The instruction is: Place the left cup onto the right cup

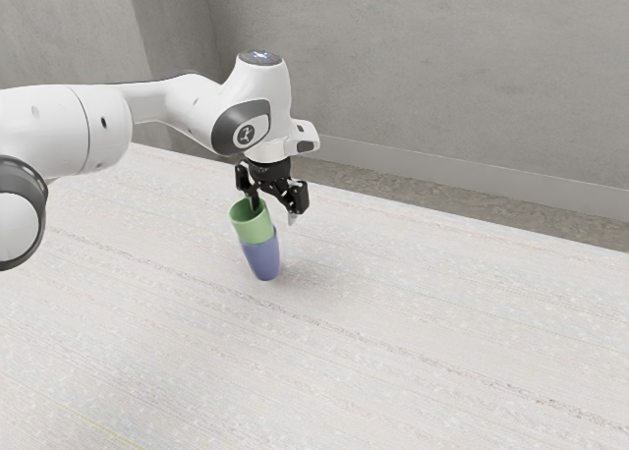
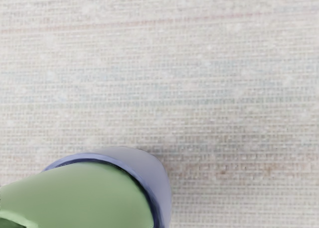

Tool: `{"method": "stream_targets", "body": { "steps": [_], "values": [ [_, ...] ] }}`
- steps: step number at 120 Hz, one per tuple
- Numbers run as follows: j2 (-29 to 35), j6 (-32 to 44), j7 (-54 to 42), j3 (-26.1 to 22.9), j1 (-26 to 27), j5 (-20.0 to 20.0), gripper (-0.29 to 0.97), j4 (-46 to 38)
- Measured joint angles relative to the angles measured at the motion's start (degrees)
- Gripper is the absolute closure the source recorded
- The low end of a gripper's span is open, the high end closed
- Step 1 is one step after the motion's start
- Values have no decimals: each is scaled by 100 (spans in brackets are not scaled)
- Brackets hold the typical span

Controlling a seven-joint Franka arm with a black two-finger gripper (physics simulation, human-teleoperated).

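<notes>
A green cup [image 1: 250, 225] sits nested in the mouth of a blue cup [image 1: 262, 259] on the table. The stacked pair leans, with the green rim tipped toward the exterior view's left. My gripper [image 1: 275, 207] hangs just above and slightly to the exterior view's right of the green rim. It is open: one finger is near the rim and the other finger [image 1: 295, 202] stands free in the air. In the wrist view the green cup [image 2: 75, 198] lies directly under my hand, with the blue cup's rim [image 2: 149, 173] wrapped around it.
The pale woven tabletop [image 1: 413, 332] stretches wide around the cups. A grey wall [image 1: 442, 67] and a strip of floor run behind the table's far edge.
</notes>
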State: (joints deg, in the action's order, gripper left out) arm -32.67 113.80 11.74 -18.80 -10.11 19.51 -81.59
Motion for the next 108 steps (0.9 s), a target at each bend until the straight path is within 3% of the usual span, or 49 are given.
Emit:
{"method": "stream_targets", "body": {
  "steps": [41, 87, 108],
  "values": [
    [208, -11, 13, -31, 4, -54, 1, 17],
    [1193, -551, 8, -33, 60, -333, 0, 0],
    [1645, -988, -7, 28, 51, -640, 0, 0]
  ]
}}
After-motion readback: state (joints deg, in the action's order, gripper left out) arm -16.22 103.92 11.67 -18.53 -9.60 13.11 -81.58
